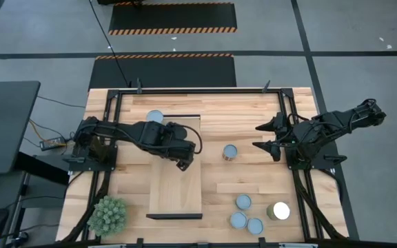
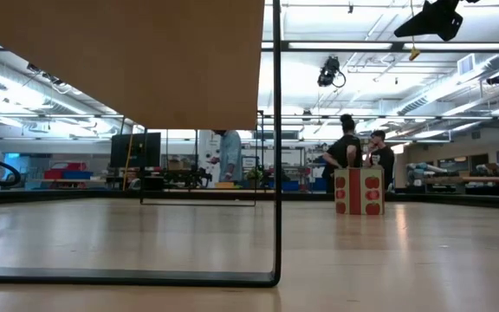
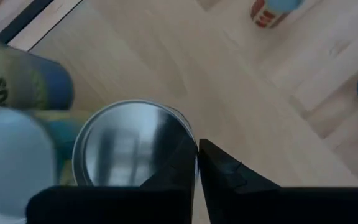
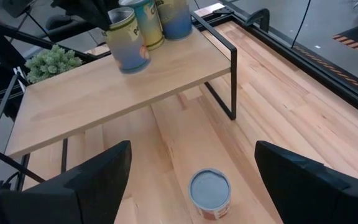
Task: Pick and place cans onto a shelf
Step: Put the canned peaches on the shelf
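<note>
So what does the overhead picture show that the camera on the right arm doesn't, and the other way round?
Only the overhead view shows both arms whole, the left gripper over the shelf, and four cans grouped on the table on the right arm's side. Only the right wrist view shows the shelf's black legs lifting it off the table, and three cans on it from the side. Both show the shelf, the lone can near the open right gripper, and the green plant.
</note>
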Motion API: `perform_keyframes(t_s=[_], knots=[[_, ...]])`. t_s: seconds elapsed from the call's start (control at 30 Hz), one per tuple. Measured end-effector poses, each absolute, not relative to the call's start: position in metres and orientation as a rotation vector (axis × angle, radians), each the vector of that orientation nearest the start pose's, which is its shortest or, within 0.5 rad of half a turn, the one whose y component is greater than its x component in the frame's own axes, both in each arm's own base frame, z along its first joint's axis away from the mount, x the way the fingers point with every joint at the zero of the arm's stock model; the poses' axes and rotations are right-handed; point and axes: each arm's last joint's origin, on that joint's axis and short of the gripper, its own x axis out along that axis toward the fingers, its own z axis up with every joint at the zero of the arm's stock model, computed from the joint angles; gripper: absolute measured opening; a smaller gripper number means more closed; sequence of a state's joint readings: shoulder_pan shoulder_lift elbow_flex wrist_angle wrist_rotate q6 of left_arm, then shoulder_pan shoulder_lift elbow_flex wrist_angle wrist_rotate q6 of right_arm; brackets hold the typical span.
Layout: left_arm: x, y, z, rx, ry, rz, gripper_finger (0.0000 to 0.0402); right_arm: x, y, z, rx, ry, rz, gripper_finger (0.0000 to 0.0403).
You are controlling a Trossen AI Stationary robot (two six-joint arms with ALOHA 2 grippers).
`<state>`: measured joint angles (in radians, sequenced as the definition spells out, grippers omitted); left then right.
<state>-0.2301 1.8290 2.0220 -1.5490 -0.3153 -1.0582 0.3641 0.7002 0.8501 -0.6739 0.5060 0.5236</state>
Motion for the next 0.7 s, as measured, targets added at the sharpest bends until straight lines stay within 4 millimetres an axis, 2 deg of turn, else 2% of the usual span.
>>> perform_keyframes(t_s=[0.13, 0.57, 0.7], knots=[[0.3328, -0.0656, 0.3720, -0.571, 1.078, 0.726, 0.0018, 0.1283, 0.0339, 0.3230, 0.292, 0.424, -0.257, 0.0348], [0.3374, -0.0680, 0.3726, -0.482, 1.093, 0.607, 0.0018, 0.1284, 0.0340, 0.3229, 0.290, 0.426, -0.254, 0.0348], [0.3384, -0.0694, 0.3727, -0.468, 1.117, 0.544, 0.0033, 0.1284, 0.0340, 0.3229, 0.290, 0.426, -0.254, 0.0348]])
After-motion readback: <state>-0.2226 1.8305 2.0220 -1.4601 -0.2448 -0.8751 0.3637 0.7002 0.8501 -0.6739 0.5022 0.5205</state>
